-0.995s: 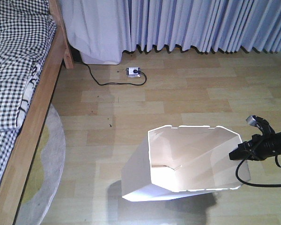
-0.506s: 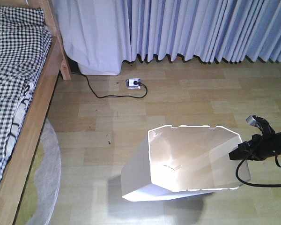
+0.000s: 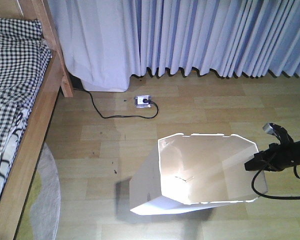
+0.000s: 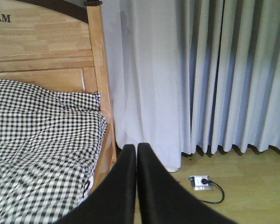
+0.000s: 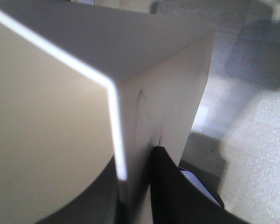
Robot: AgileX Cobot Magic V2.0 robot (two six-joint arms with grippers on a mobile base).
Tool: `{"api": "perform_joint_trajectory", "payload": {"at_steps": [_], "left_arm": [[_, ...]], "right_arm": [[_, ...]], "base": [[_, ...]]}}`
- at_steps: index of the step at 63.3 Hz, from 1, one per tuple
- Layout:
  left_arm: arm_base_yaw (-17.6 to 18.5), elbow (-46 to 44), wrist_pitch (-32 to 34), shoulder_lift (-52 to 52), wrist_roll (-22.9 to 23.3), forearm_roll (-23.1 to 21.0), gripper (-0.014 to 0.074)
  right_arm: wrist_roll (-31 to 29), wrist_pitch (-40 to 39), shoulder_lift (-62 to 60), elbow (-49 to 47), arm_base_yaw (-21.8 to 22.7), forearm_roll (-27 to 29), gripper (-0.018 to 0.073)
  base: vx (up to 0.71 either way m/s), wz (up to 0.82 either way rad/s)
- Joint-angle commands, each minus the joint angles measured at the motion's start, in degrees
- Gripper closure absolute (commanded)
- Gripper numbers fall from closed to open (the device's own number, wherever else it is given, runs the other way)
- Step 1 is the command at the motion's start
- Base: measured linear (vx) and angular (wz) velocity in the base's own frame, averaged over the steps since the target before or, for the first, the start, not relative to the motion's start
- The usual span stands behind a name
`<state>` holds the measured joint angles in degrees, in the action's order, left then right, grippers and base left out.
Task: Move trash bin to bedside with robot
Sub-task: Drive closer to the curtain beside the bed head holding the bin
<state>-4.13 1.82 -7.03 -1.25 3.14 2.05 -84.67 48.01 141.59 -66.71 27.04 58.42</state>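
Because my right jaws pinch only one thin wall of the trash bin [image 3: 205, 170], everything from here hangs on that small grip. In the right wrist view the white wall runs down between the two dark fingers [image 5: 170, 186], so I judge them closed on its rim. My left jaws are pressed together on nothing, pointing toward the curtain [image 4: 214, 70] and the headboard.

In the front view the bin sits at about 5 o'clock, tilted with its cream mouth toward the camera and its narrow base toward 7 o'clock. I cannot tell whether the base touches the floor [image 3: 200, 105]. The bed [image 3: 20, 80] lies along 9 o'clock, well apart from the bin, so I judge the carry unfinished.

The wall could flex and slide out of the pinch if the base turns sharply, dropping the bin short of the bedside. If the base drags, the edge of the rug [image 3: 45, 200] at 7 o'clock could snag it and wrench the rim loose. The power strip [image 3: 142, 102] and its cable at 12 o'clock could catch too. A wide swing could knock the bin against the wooden frame.
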Motion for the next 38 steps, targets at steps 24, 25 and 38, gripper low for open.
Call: {"api": "perform_joint_trajectory", "payload": {"at_steps": [24,25,38], "left_arm": [[0.2,-1.4,4.1,-0.3,0.3,-0.1,0.0603],[0.2,-1.4,4.1,-0.3,0.3,-0.1,0.0603],[0.2,-1.4,4.1,-0.3,0.3,-0.1,0.0603]], "right_arm": [[0.0,14.2,-4.3,-0.4,0.0,5.1,0.0564],[0.0,14.2,-4.3,-0.4,0.0,5.1,0.0564],[0.0,14.2,-4.3,-0.4,0.0,5.1,0.0564]], "base": [[0.24,-0.01],[0.21,-0.02],[0.2,-0.01]]}}
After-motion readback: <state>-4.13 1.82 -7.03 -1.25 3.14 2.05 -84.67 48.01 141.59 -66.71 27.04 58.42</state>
